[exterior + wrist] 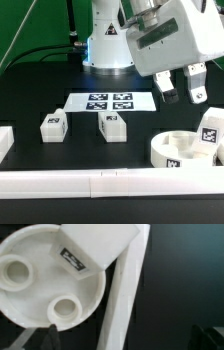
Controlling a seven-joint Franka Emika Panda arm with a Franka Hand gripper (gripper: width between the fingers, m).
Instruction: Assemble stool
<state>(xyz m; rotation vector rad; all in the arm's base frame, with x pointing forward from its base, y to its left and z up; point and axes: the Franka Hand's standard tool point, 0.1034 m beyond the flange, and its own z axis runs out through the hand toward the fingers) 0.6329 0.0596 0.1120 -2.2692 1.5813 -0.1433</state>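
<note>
My gripper [182, 90] hangs empty, fingers apart, above the seat drum [172, 152]. The first leg [211, 130] looks seated. The second leg [52, 125] and third leg [112, 127] lie loose on the table [30, 98].

We see a black desk [30, 100] and a green backdrop [20, 20]. The seat drum [172, 152] is white with a black-and-white tag on its side. The leg [210, 135] beside it is white with a black-and-white square tag [72, 259]. The second leg [53, 126] and third leg [112, 126] match it. The marker board [110, 101] is white, printed with four black-patterned squares. The rail [100, 183] is white. Our tool [181, 90] is white with silver, black-padded fingers [166, 84].
</note>
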